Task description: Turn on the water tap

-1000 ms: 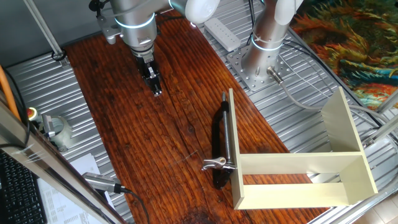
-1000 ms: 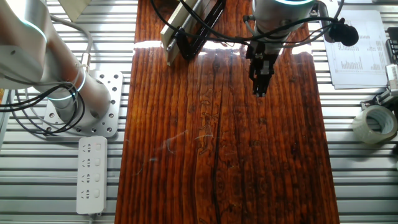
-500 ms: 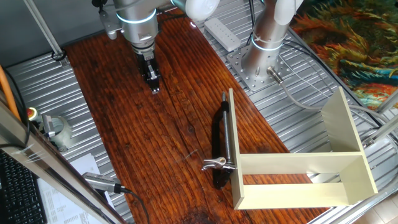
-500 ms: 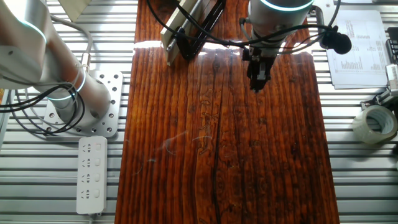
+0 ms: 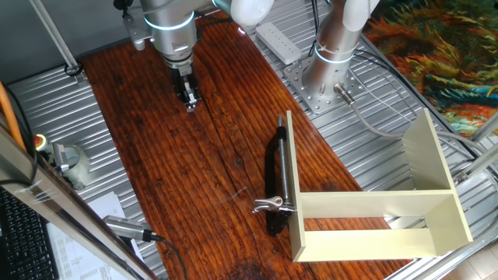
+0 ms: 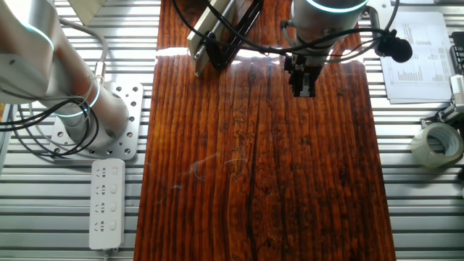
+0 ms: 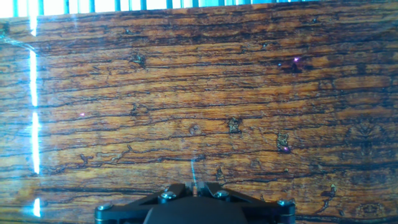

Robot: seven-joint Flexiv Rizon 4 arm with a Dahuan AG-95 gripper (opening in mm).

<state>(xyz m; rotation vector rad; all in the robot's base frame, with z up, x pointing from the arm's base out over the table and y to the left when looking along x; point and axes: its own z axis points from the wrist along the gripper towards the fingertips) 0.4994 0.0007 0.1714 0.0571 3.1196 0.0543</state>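
Black claw [image 5: 189, 101], nearly closed and empty, hangs well apart from water tap [image 5: 275, 183].

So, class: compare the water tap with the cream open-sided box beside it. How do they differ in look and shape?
The water tap is slim, tube-shaped, black and chrome; the cream box is broad, angular and pale. The tap carries a small silver lever at its near end; the box is a plain open frame. The tap lies wholly on the wooden board; the box overhangs its edge. Both lie side by side, untouched.

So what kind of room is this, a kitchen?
More likely a robotics lab bench: a robot arm's pincer hangs over a wooden board on an aluminium-slat table, with a loose water tap as a test prop.
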